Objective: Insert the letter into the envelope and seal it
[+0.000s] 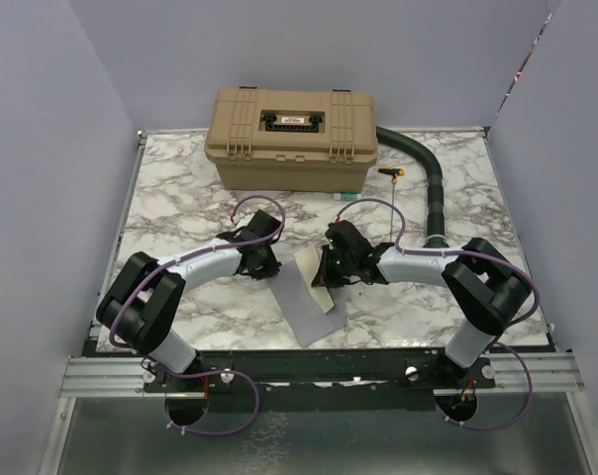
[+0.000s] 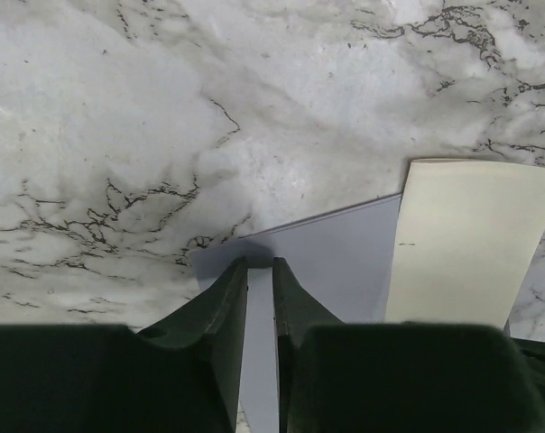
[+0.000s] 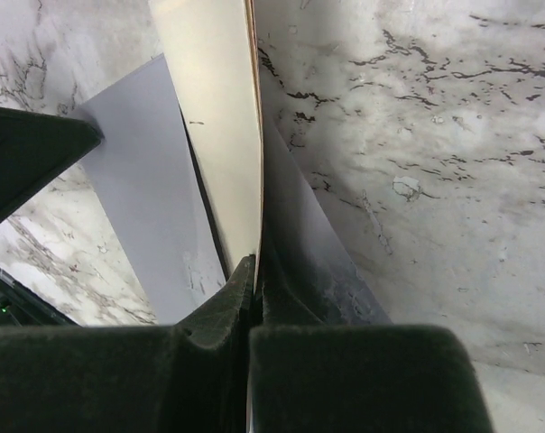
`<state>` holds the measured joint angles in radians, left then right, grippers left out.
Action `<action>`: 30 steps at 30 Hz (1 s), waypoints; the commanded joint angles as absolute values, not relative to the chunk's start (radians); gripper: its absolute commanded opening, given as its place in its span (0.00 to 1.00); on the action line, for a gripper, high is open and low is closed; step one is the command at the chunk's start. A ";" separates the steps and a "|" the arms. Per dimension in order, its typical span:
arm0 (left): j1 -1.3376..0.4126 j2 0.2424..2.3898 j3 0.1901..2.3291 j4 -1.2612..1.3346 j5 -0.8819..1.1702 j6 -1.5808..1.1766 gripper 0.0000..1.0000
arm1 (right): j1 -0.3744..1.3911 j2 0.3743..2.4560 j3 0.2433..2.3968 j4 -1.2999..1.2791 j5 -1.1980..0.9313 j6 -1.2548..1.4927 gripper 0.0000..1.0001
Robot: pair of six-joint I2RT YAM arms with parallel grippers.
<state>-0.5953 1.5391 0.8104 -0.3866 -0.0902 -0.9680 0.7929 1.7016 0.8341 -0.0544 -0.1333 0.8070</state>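
Observation:
The grey envelope [image 1: 304,309] lies flat on the marble between both arms. My right gripper [image 1: 329,269] is shut on the letter [image 1: 325,293], a pale sheet with a brown edge, and holds it tilted over the envelope's far end. In the right wrist view the letter [image 3: 218,117] rises from the pinched fingertips [image 3: 251,271], with grey envelope [image 3: 137,189] on both sides of it. My left gripper [image 2: 259,263] hovers over the envelope's [image 2: 345,253] corner, its jaws a narrow gap apart. Only grey paper shows through the gap. The letter [image 2: 462,244] stands to its right.
A tan hard case [image 1: 294,139] sits at the back of the marble table [image 1: 180,198]. A black hose [image 1: 433,188] curves down the right side. A yellow-handled tool [image 1: 391,174] and a small green item [image 1: 346,198] lie behind the right gripper.

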 commanded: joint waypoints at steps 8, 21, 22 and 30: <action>-0.585 1.679 0.880 -0.534 -0.205 -0.910 0.07 | 0.798 1.699 0.791 -0.199 -0.130 0.748 0.00; -0.584 1.721 0.857 -0.540 -0.176 -0.960 0.00 | 0.798 1.645 0.708 -0.146 -0.271 0.778 0.01; -0.584 1.721 0.857 -0.540 -0.176 -0.963 0.00 | 0.798 1.650 0.711 -0.138 -0.284 0.776 0.01; -0.584 1.723 0.853 -0.538 -0.166 -0.976 0.00 | 0.798 1.647 0.694 -0.117 -0.315 0.789 0.01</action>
